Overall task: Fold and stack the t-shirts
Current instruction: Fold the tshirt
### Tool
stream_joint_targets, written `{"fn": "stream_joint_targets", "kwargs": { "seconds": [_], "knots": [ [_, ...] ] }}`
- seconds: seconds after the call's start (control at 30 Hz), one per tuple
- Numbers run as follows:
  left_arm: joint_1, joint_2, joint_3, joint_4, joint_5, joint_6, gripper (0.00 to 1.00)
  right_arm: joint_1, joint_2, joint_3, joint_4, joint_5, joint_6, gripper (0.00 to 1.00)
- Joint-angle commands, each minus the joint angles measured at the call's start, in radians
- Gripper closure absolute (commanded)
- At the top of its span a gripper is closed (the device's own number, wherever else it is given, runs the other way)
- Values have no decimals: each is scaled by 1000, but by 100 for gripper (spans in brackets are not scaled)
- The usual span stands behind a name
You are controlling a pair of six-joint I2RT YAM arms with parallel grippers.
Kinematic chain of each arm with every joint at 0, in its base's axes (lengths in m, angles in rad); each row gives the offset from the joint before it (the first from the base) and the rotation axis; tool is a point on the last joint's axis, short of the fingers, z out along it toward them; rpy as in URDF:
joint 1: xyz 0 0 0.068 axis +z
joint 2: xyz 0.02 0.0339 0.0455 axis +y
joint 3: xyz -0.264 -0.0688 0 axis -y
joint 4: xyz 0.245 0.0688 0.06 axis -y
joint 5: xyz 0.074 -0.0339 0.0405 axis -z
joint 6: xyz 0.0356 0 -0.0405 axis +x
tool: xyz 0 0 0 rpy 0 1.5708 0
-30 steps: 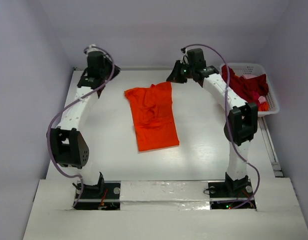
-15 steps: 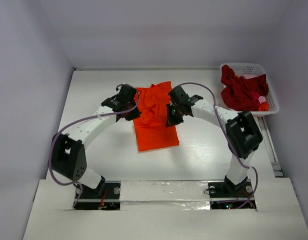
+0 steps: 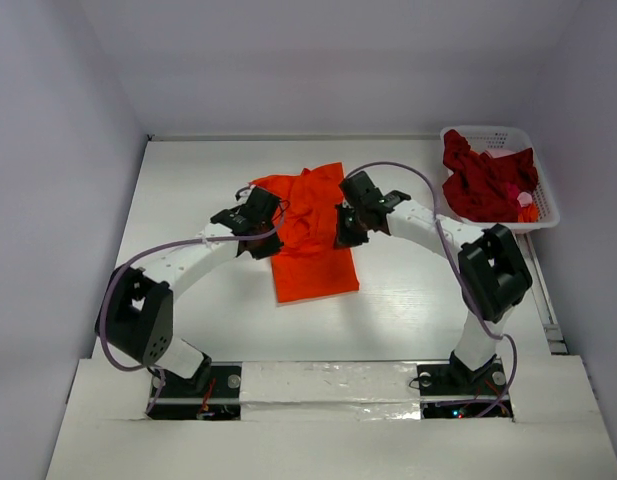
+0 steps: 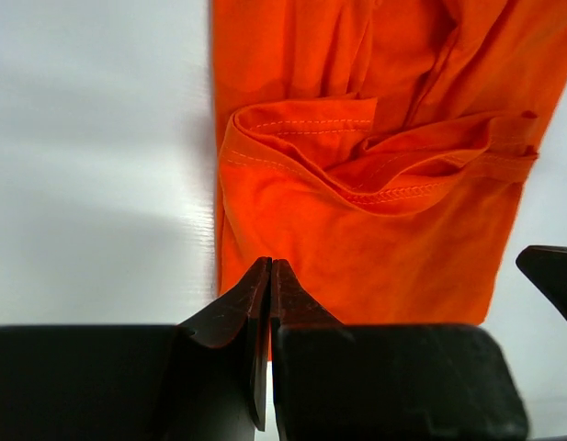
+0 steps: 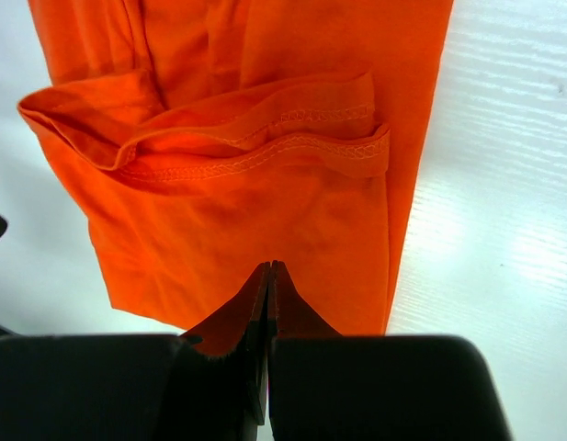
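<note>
T-shirt (image 3: 313, 265), orange, closed jaws above side edges

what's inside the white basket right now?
The white lattice basket holds a crumpled dark red t-shirt, with a small pink-and-orange item at its right edge. The shirt covers most of the basket floor, so anything beneath it is hidden.

The jaws, tips pressed together, point at the rumpled orange t-shirt (image 5: 265, 211).
</note>
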Motion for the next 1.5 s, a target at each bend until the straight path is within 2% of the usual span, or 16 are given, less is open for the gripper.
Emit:
{"fn": "stream_joint_targets", "kwargs": {
  "seconds": [0.0,0.5,0.93,1.13,1.47],
  "knots": [
    [-24,40,3,5,-8,-9,100,24,19,-20,41,21,7,100],
    [-96,168,-37,81,-8,-54,100,52,59,-143,145,-11,56,100],
    [-184,297,-63,50,4,-94,100,119,30,-247,199,-28,111,100],
    [-239,275,-123,22,7,-132,100,148,-29,-332,223,-33,152,100],
    [-279,125,-206,-87,2,-166,100,193,-186,-448,170,-2,200,100]
  ]
}}
